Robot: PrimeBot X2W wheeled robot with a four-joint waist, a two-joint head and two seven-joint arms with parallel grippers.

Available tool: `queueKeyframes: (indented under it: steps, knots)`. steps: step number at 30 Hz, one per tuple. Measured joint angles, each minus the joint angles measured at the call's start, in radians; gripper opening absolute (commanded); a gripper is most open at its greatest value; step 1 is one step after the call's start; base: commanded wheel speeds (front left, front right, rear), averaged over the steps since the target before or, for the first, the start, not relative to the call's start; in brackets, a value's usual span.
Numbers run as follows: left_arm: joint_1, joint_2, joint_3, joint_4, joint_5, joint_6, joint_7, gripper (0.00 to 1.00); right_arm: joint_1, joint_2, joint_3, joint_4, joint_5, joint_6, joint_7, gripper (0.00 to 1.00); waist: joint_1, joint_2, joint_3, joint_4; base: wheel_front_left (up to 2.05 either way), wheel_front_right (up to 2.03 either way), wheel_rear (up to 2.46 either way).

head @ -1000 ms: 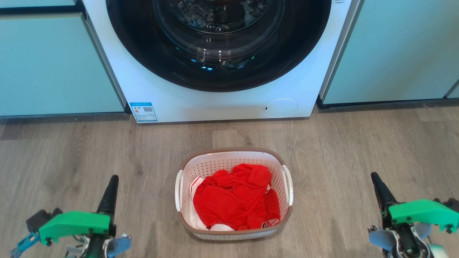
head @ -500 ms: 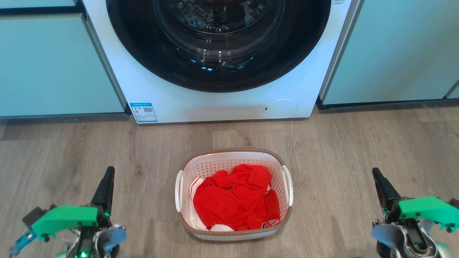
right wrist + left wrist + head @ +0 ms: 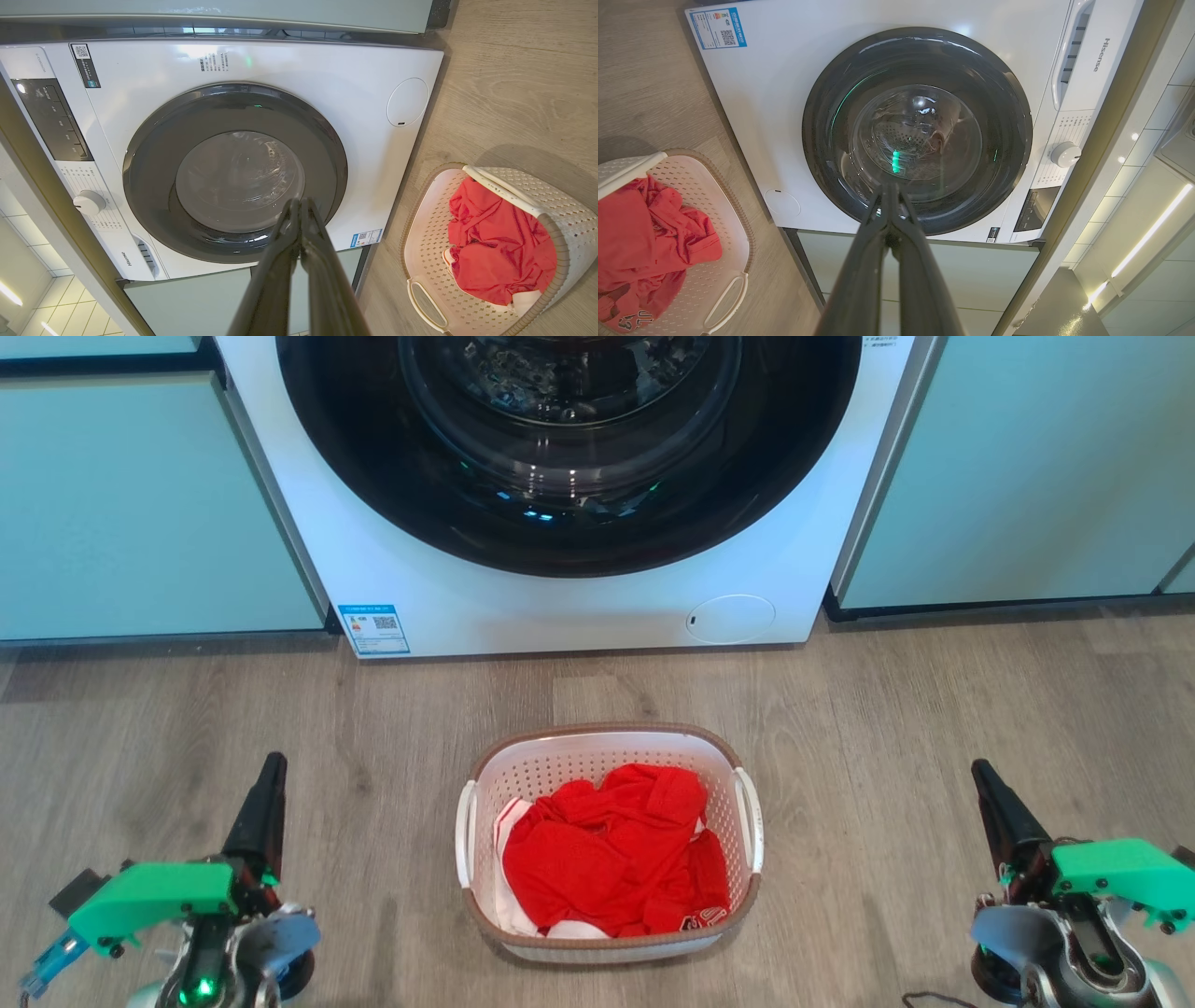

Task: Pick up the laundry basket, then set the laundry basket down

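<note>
The laundry basket, white with a brown rim and two white side handles, stands on the wood floor in front of the washing machine, with red clothing inside. It also shows in the left wrist view and the right wrist view. My left gripper is shut and empty, well to the basket's left above the floor. My right gripper is shut and empty, well to the basket's right. In each wrist view the fingertips meet, pointing at the washer door.
A white front-loading washing machine with a dark round door stands just behind the basket. Pale green cabinets flank it on both sides. Wood floor surrounds the basket.
Both grippers have drifted outward and a little forward: the left one further left, the right one slightly right. Both stay shut. The basket has not moved.
</note>
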Motion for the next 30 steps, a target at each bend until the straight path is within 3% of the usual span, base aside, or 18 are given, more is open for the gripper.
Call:
queueKeyframes:
  steps: [30]
  knots:
    - [0.0,-0.004,0.006,0.0,0.001,0.0,0.009,0.0,0.0,0.001,-0.009,0.0,0.0,0.0,0.009,0.0,0.0,0.0,0.0,0.0,0.0,0.0,0.0]
